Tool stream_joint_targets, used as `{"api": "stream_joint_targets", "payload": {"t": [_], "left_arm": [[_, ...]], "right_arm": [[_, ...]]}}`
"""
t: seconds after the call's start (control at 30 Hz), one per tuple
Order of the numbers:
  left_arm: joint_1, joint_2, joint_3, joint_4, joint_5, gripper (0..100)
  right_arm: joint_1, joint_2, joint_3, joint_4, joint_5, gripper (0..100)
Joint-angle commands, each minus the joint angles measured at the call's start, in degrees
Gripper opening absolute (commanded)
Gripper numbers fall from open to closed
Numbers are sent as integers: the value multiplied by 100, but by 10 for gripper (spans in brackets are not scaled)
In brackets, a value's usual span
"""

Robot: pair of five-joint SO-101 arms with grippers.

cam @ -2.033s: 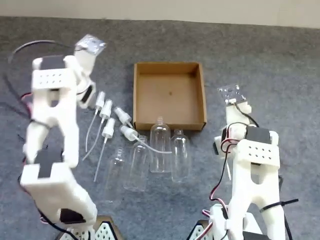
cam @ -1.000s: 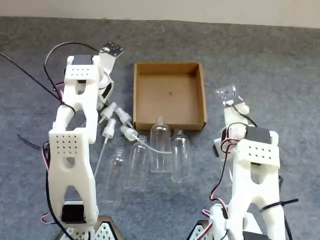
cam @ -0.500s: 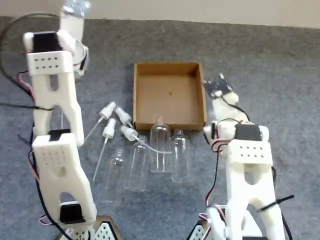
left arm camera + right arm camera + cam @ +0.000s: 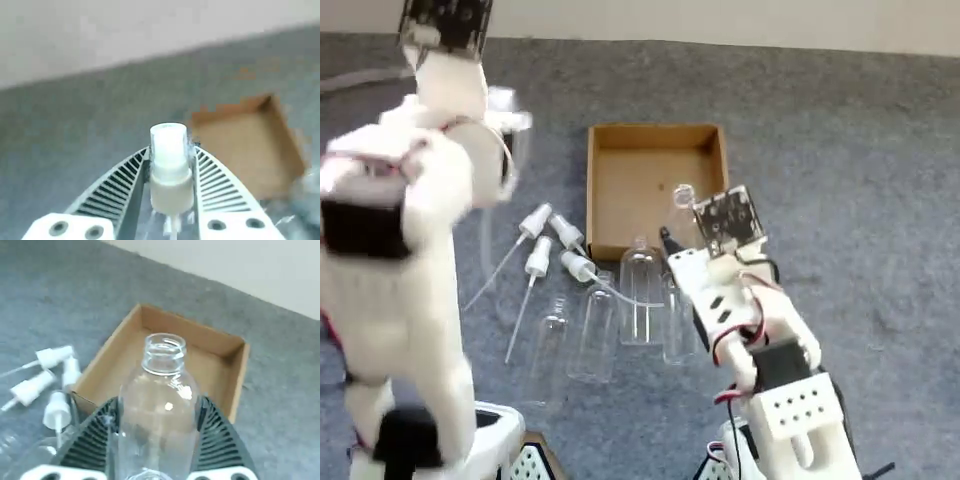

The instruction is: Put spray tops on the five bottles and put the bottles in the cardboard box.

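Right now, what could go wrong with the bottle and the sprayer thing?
The bottle in the right gripper has a narrow open neck, so the spray top in the left gripper might miss it. The right arm hangs over the lying bottles and might bump them.

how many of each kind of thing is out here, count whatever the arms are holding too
spray tops: 5 (4 on the table, 1 in the left tool)
clear bottles: 5 (4 on the table, 1 in the right tool)
cardboard box: 1
total: 11
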Motion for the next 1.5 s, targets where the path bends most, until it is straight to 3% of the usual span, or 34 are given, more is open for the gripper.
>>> {"api": "stream_joint_targets", "payload": {"t": [0.0, 0.13, 0.27, 0.57, 1.2, 1.47], "left_arm": [[1033, -752, 743, -1811, 765, 44], [1877, -752, 1297, -3288, 774, 42], [2422, -743, 1552, -4070, 774, 42], [2554, -215, 1437, -4642, 782, 41], [2914, -57, 1640, -4598, 782, 41], [2905, -163, 2044, -3613, 791, 41]], "right_arm": [[-400, -725, 215, -312, -325, 5], [-602, -1402, 303, -277, -325, 5], [-620, -1974, 796, -277, -299, 5], [-620, -2554, 1297, -268, -299, 5], [-611, -2545, 1297, -268, -299, 5], [-593, -2545, 1297, -268, -334, 5]]}}
